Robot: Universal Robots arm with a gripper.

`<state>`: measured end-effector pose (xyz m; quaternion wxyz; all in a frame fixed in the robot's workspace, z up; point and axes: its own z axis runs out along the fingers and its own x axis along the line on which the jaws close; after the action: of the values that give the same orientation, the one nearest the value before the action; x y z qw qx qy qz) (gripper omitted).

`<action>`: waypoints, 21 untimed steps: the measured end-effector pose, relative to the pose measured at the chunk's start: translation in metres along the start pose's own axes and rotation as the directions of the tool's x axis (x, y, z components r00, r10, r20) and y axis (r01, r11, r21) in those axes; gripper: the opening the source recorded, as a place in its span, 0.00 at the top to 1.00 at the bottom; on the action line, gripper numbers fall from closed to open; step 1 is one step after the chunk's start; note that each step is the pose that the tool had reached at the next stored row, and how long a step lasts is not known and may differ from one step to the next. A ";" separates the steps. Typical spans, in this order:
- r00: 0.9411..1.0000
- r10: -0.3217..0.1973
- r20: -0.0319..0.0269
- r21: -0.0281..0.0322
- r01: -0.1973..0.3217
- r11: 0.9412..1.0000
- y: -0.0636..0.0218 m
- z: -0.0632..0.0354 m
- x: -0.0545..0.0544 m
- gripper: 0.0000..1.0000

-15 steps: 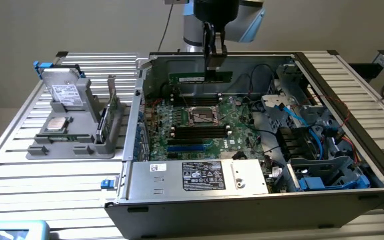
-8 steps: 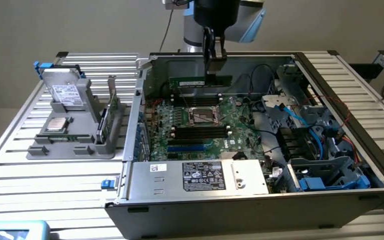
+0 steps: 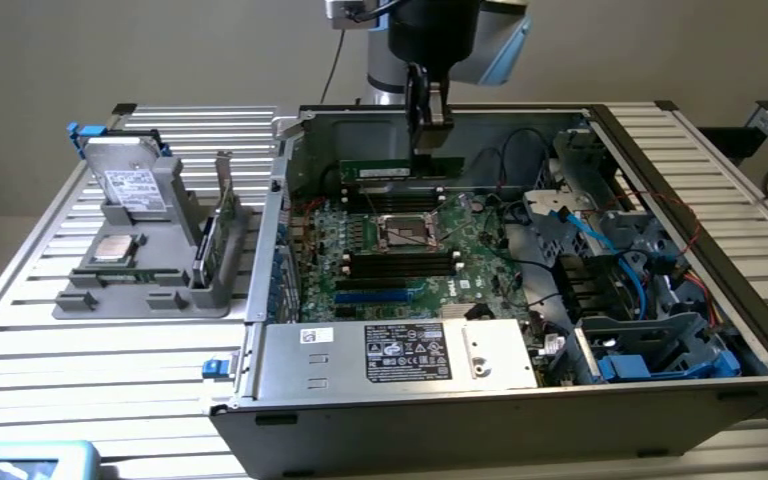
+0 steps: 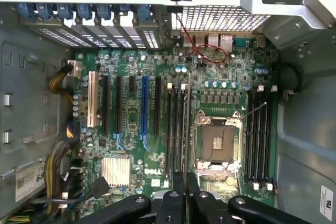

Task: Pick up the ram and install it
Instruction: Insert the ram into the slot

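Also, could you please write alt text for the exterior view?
The gripper holds the green ram stick over the motherboard inside an open computer case. On the exterior view's left, a grey tray holds other parts.

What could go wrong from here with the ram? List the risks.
1. The ram, clamped in the gripper, hangs close over the memory slots. If it is slightly off line, it may jam on a slot edge or enter a neighbouring slot.
2. The open processor socket lies right beside those slots, so a slip could damage it.
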<state>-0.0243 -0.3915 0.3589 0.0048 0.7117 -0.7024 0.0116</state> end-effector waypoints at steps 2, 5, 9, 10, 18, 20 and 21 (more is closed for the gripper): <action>1.000 0.007 0.002 0.000 -0.007 1.000 -0.0018 0.0036 0.000 0.87; 1.000 0.019 0.002 0.000 -0.019 1.000 -0.0036 0.0081 0.000 0.87; 1.000 0.022 -0.001 0.000 -0.022 1.000 -0.0036 0.0104 0.000 0.87; 1.000 0.022 -0.007 0.002 -0.022 1.000 -0.0036 0.0109 0.000 0.87; 0.999 0.022 -0.028 0.005 -0.021 1.000 -0.0037 0.0201 -0.005 0.87; 0.999 0.022 -0.028 0.005 -0.021 1.000 -0.0036 0.0237 -0.005 0.87; 0.999 0.022 -0.028 0.005 -0.022 1.000 -0.0036 0.0256 -0.005 0.87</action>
<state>-0.0206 -0.3867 0.3332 0.0130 0.7039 -0.7098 0.0232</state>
